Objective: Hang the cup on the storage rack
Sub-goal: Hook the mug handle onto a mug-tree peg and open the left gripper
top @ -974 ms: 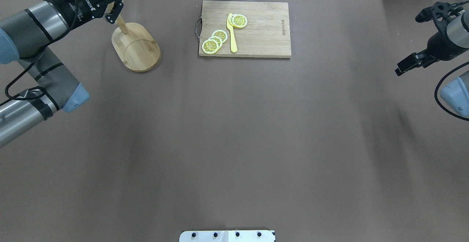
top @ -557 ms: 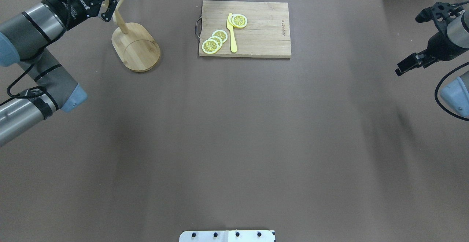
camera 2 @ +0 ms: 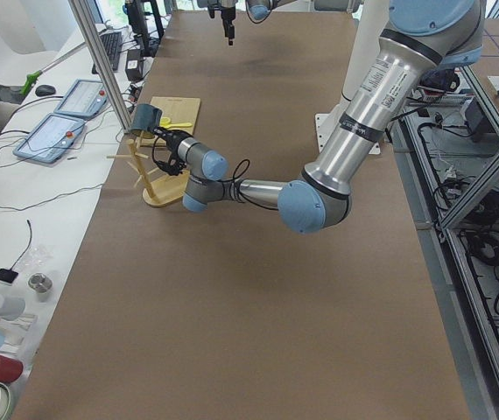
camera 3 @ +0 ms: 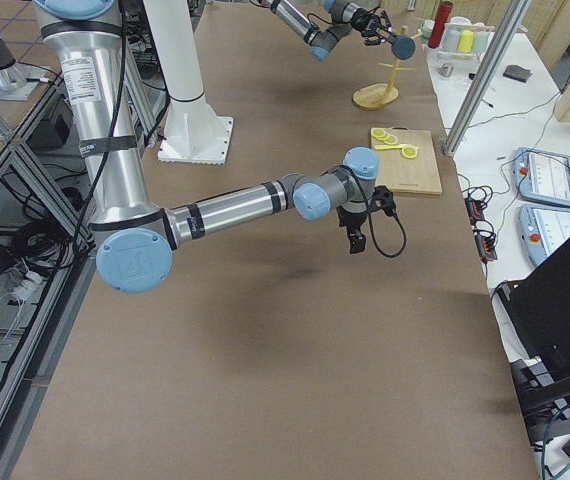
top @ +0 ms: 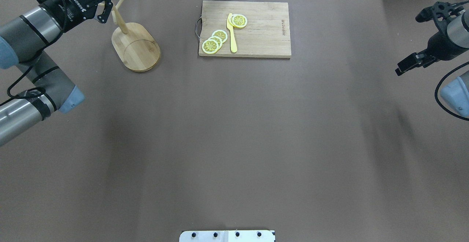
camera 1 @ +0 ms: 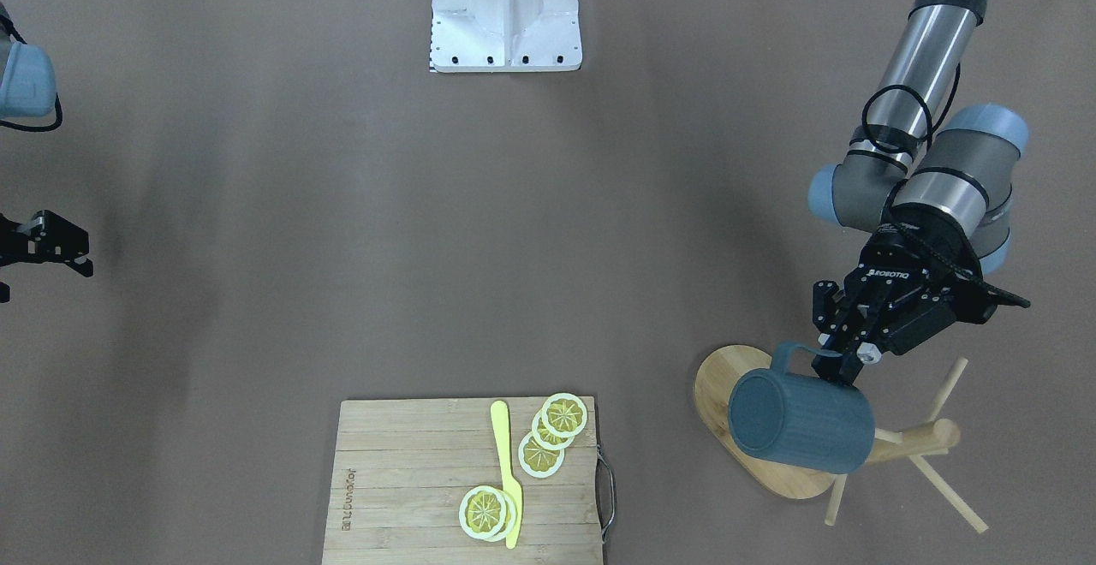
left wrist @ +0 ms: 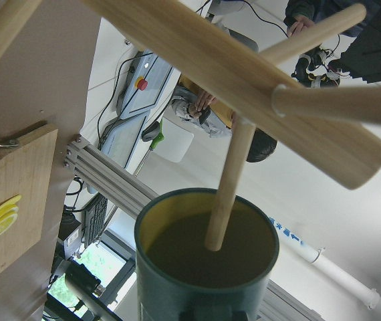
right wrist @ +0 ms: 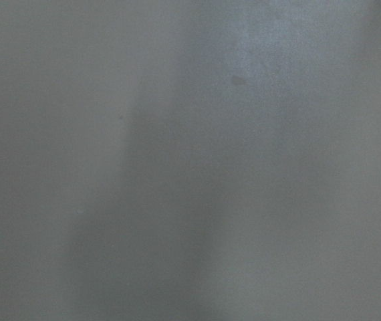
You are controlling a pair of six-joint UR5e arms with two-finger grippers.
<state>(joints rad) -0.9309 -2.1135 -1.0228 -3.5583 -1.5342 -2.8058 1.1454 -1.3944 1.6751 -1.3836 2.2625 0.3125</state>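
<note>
Cup (camera 1: 801,419) is carried on its side over the storage rack (camera 1: 920,438), mouth toward the post, so a peg enters it; left gripper (camera 1: 843,358) is closed on its handle. Right gripper (top: 412,63), parked aside, grips nothing, fingers fully open.

The table (top: 234,143) is covered with a plain brown sheet. Directly on it stands the storage rack (top: 136,47), its oval bamboo base resting flat just below and beside the left fingers (top: 103,12), the post rising up beside them. Further off from those fingers, toward the middle of the far edge, lies a bamboo cutting board (top: 256,33) carrying lemon slices (top: 215,41) and a yellow knife (top: 231,33). At the near edge sits the robot's white base plate (top: 227,235).
</note>
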